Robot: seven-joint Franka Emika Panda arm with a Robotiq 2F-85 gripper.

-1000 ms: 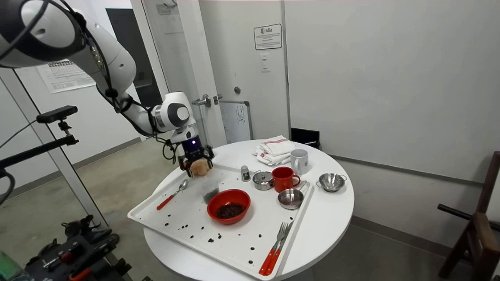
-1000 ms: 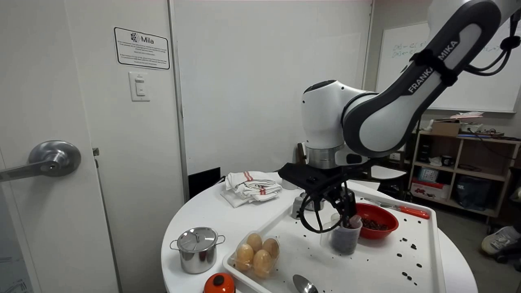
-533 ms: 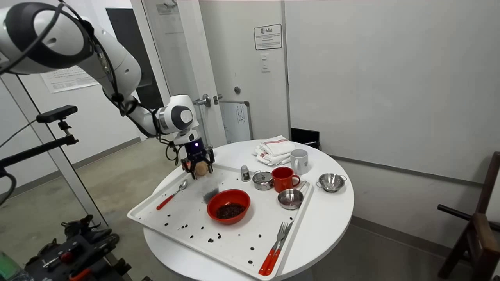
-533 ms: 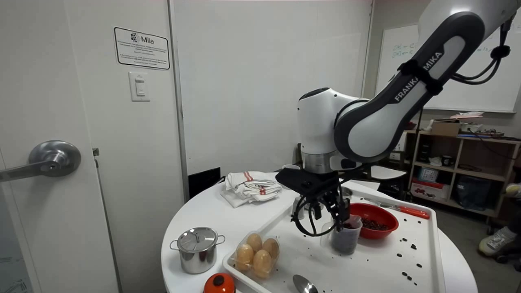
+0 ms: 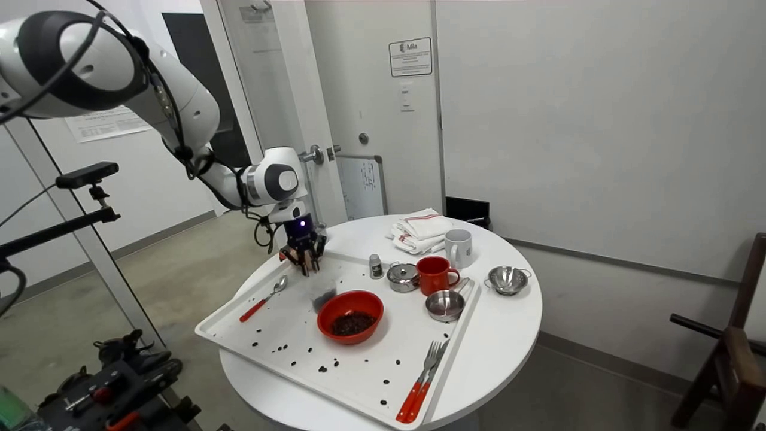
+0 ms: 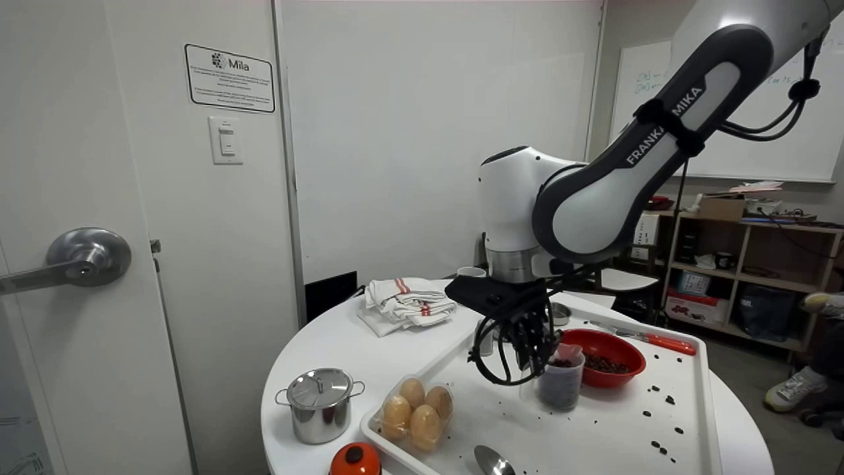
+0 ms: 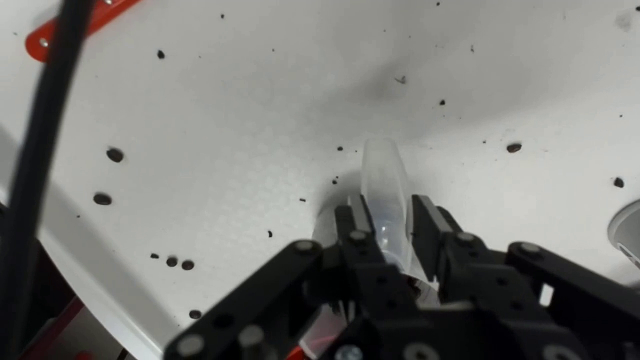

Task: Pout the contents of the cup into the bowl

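Translucent cup [image 6: 560, 390] is standing upright with dark beans [image 6: 562, 362] inside, just left of the red bowl [image 5: 349, 301], gripper [image 7: 391, 210] straddling its handle [image 7: 384, 182] (can't tell if it's pinching), so pouring's looking undone, though the bowl's already holding some.

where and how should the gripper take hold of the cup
Probably by the handle, from above, pinched across its narrow width. It juts out from the cup on the side away from the bowl, and the cup stands upright, so coming straight down there should suit.
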